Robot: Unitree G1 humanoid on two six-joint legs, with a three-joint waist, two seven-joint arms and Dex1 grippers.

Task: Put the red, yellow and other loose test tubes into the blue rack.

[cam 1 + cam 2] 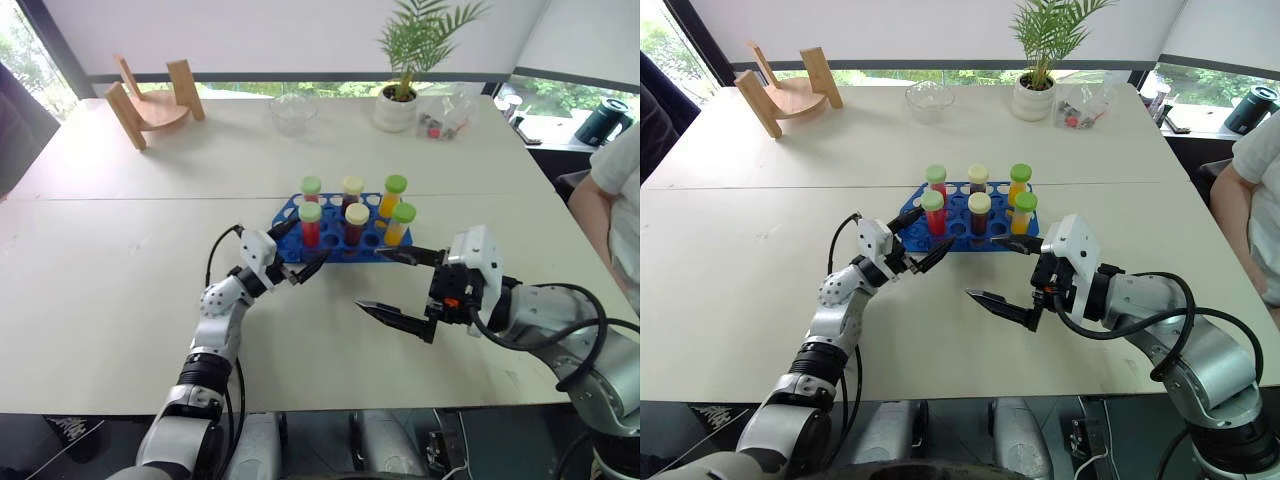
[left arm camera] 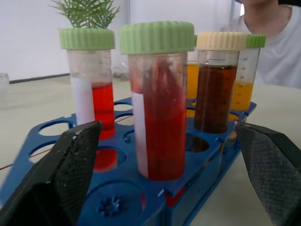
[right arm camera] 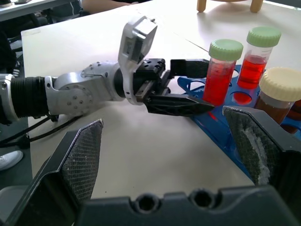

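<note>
While the table [image 1: 120, 250] spreads pale and wide, the right arm reaches in from the right edge, bent at the elbow, its gripper [image 1: 400, 285] pointing left across the table with fingers spread wide and nothing between them, near the rack's front right corner but apart from it. On the other side the left arm stretches forward, and the left gripper [image 1: 302, 254] points toward the rack [image 1: 290, 214], fingers parted with no tube between them, tips at the rack's near left corner.

Blue and rectangular, the rack sits mid-table and holds six capped tubes upright: two red [image 1: 311, 222], two dark brown [image 1: 355, 224], two orange [image 1: 398, 223]. A wooden stand [image 1: 152, 100], a glass bowl [image 1: 293, 112] and a potted plant [image 1: 400, 95] stand at the far side. A person's arm [image 1: 600, 215] shows at the right edge.

From the left wrist, the near red tube [image 2: 157, 108] stands between the two spread fingers [image 2: 70, 165], with empty rack holes around it. From the right wrist, the left gripper [image 3: 188, 84] shows side-on, both fingers clear of that tube [image 3: 221, 75], the lower on the rack's edge.
</note>
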